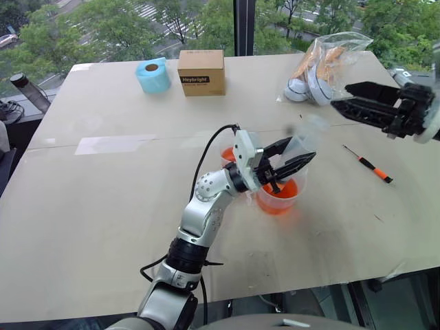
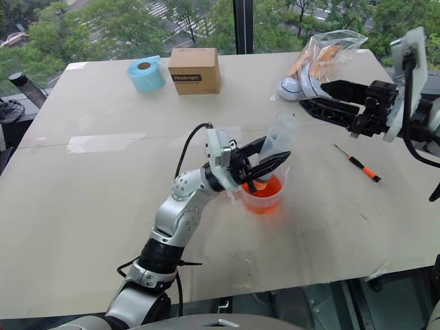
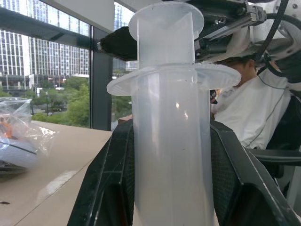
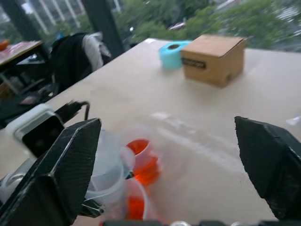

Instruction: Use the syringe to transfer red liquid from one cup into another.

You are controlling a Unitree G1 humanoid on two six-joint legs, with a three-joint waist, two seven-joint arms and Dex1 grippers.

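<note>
Left end effector clamps our syringe at mid-barrel, nozzle over the wider cup of red liquid | right end effector gapes empty beyond that cup | we judge the barrel light, stiff, slick: grip below the flange
</note>
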